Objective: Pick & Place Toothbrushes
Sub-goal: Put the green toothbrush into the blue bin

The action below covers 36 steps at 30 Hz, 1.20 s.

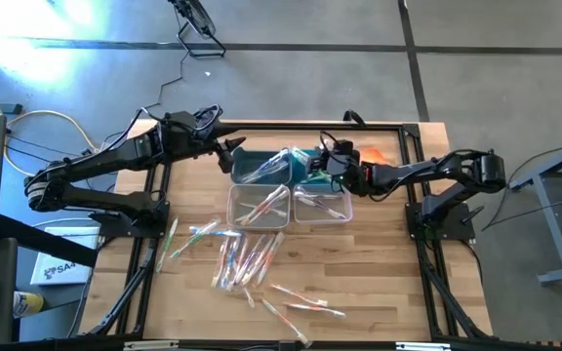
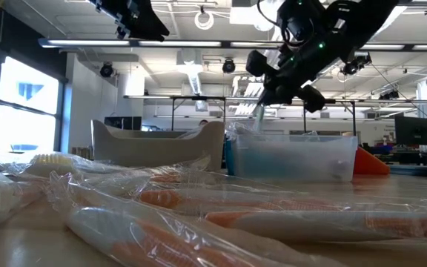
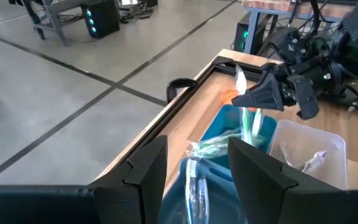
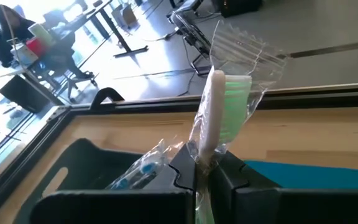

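My right gripper (image 1: 328,162) hangs over the blue bin (image 1: 312,177) at the table's far middle, shut on one wrapped toothbrush (image 4: 219,106) with green bristles. In the left wrist view that toothbrush (image 3: 251,121) reaches down from the gripper (image 3: 253,99) into the blue bin. My left gripper (image 1: 232,151) stands open over the far left end of the dark bin (image 1: 260,166), holding nothing. Several more wrapped toothbrushes (image 1: 244,258) lie loose on the near half of the wooden table (image 1: 379,283); others lie in the bins. My right gripper pinches the wrapped toothbrush between its two fingers, just below the bristle head (image 4: 209,146). The fingers come roughly level from the table's right and lie across it. It stands nearly upright, head and wrapper end (image 3: 240,78) above the fingers, handle hanging into the blue bin.
Two clear bins (image 1: 259,205) (image 1: 322,206) with toothbrushes stand just nearer than the dark and blue ones. An orange cloth (image 1: 375,154) lies at the far right behind my right gripper. A black frame (image 1: 413,175) rims the table. Bare wood shows at the near right.
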Each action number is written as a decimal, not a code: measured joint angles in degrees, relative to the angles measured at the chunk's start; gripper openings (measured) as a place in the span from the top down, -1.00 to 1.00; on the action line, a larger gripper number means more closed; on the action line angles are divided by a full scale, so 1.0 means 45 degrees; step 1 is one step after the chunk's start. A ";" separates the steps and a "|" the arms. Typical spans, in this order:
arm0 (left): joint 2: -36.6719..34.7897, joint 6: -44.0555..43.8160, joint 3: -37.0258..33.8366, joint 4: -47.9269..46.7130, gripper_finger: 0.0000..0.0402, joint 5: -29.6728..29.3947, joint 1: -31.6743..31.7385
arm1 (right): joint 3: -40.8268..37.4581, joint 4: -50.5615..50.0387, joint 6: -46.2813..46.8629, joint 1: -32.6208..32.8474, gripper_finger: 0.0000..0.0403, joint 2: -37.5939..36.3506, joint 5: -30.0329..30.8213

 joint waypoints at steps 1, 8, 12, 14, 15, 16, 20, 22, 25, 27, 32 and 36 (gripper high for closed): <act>-0.0002 0.0000 0.0000 0.0000 0.19 0.0000 0.0000 | 0.0005 0.0016 -0.0005 0.0005 0.96 0.0000 0.0048; -0.0002 -0.0007 0.0000 -0.0214 0.19 0.0005 -0.0010 | 0.0010 -0.0033 -0.0069 -0.0126 0.80 0.0000 -0.0085; -0.0002 -0.0034 0.0000 -0.0435 0.19 0.0005 -0.0010 | 0.0010 -0.0151 -0.0544 -0.0117 0.65 0.0000 -0.0607; -0.0002 -0.0039 0.0000 -0.0508 0.19 0.0010 -0.0010 | 0.0010 -0.0270 -0.0748 -0.0090 0.61 0.0000 -0.0844; -0.0002 -0.0044 0.0000 -0.0570 0.19 0.0007 -0.0010 | 0.0010 -0.0346 -0.0774 -0.0092 0.59 0.0000 -0.0898; -0.0002 -0.0049 0.0000 -0.0623 0.19 0.0009 -0.0010 | 0.0010 -0.0430 -0.0770 -0.0092 0.57 0.0000 -0.0894; -0.0002 -0.0383 0.0000 -0.0794 0.19 0.0010 -0.0010 | 0.0010 -0.0498 -0.0712 -0.0097 0.50 0.0000 -0.0870; -0.0002 -0.0566 0.0000 -0.0922 0.19 0.0015 -0.0010 | 0.0014 -0.0689 -0.0717 -0.0097 0.46 0.0000 -0.0789; -0.0002 -0.0670 0.0000 -0.1015 0.19 0.0015 -0.0010 | 0.0019 -0.1253 -0.0411 -0.0097 0.39 0.0000 -0.0828; -0.0002 -0.0670 0.0000 -0.1024 0.19 0.0015 -0.0010 | 0.0019 -0.1771 0.0007 -0.0023 0.35 0.0000 -0.0692; -0.0002 -0.0675 0.0000 -0.1058 0.19 0.0015 -0.0010 | 0.0019 -0.3147 0.0529 0.0171 0.33 0.0000 -0.0168; -0.0002 -0.0675 -0.0003 -0.1053 0.19 0.0015 -0.0010 | 0.0014 -0.3552 0.0334 0.0242 0.34 -0.0106 0.0114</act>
